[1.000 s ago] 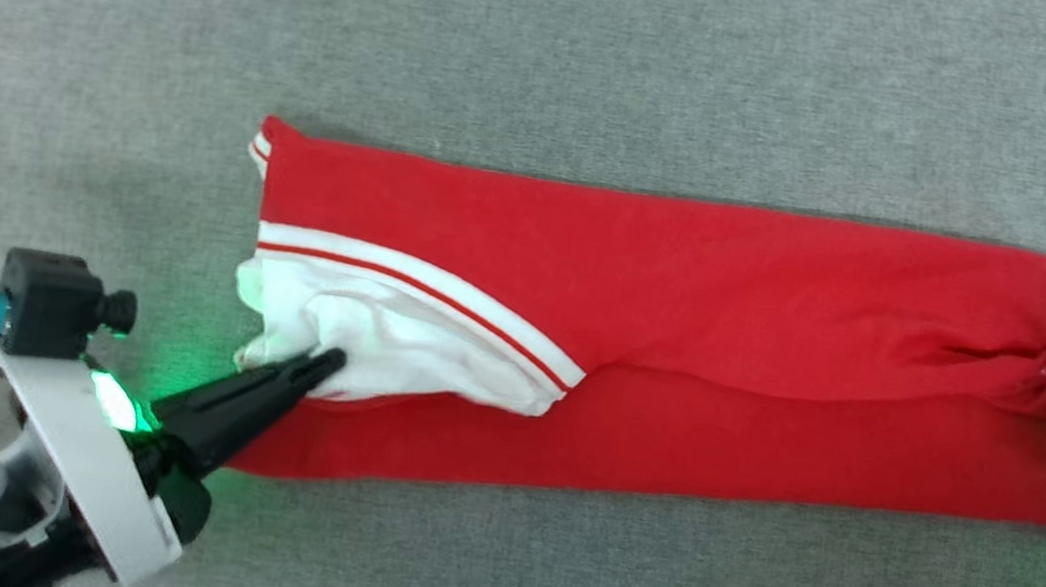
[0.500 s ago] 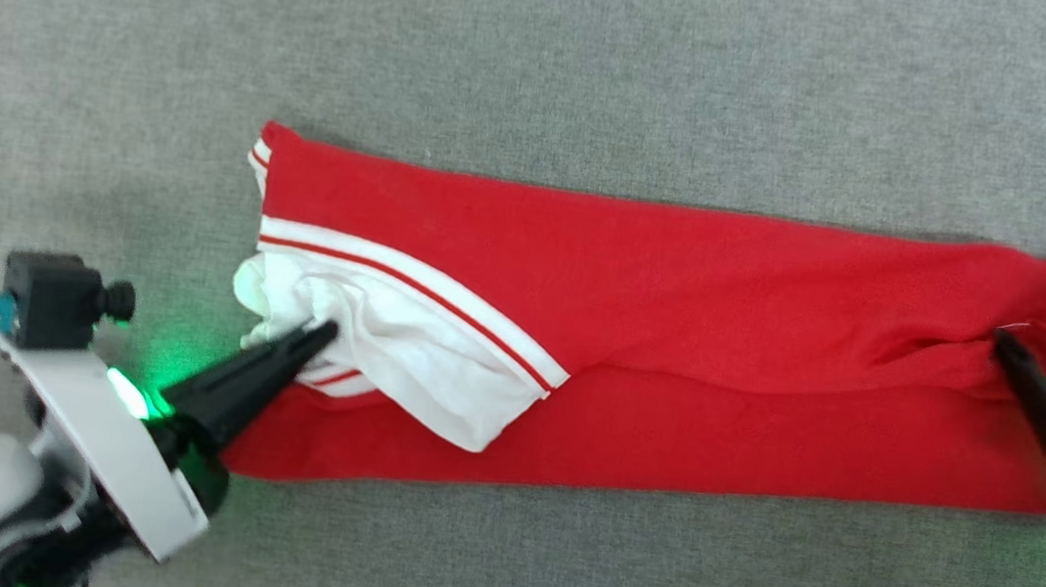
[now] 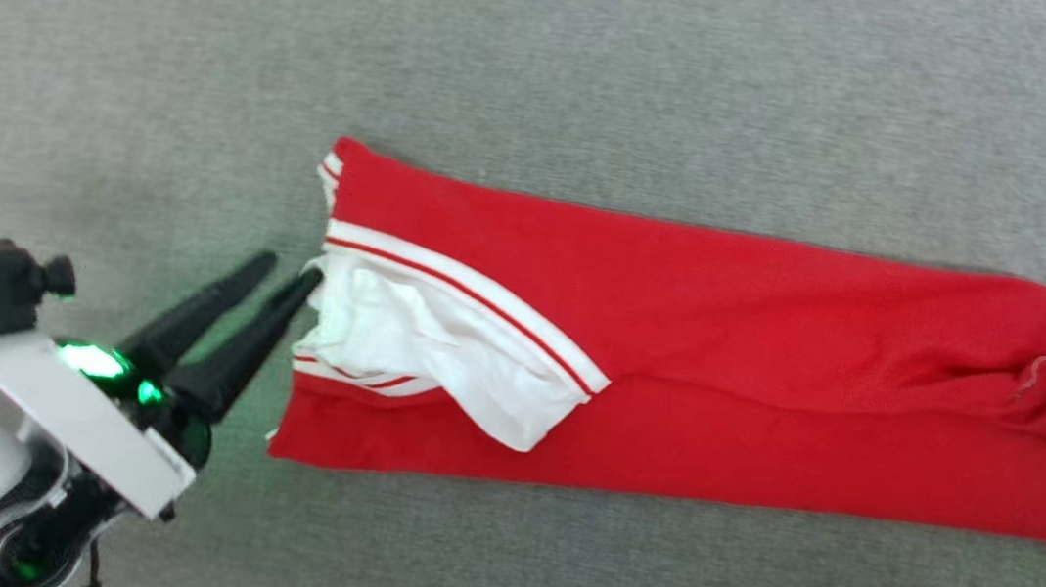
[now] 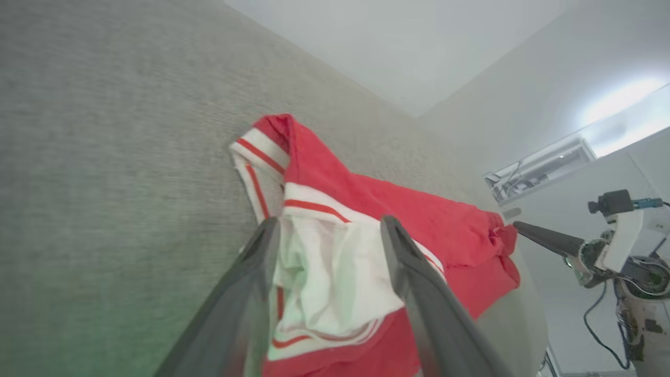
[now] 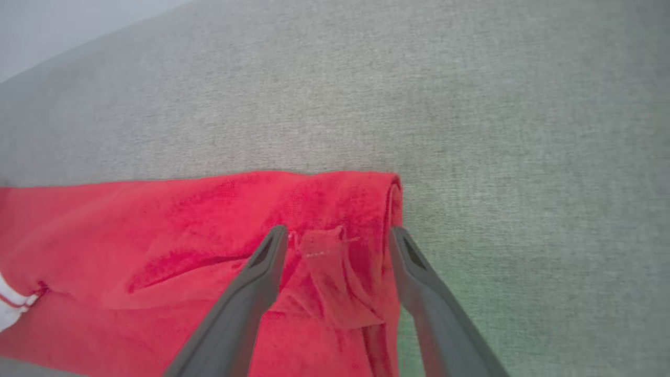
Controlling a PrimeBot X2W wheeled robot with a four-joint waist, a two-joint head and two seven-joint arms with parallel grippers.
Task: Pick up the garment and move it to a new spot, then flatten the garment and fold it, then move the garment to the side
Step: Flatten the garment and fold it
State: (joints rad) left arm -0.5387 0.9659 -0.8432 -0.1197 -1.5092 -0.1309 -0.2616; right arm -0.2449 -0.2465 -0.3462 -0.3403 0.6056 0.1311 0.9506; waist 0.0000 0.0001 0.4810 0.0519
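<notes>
Red with white, red-striped trim, the folded jersey garment point(image 3: 723, 356) lies flat on the grey cloth-covered table point(image 3: 608, 67) as a long narrow strip. Its long axis runs side to side before the robot. The end with the crumpled white sleeve point(image 3: 419, 341) points to the robot's left, the plain red end to its right. The left claw point(image 3: 287, 275) stands wide open, one fingertip at the sleeve's edge, gripping nothing. The right claw point(image 5: 339, 233) is also spread wide, its fingers either side of a small raised red fold point(image 5: 330, 272), holding nothing.
</notes>
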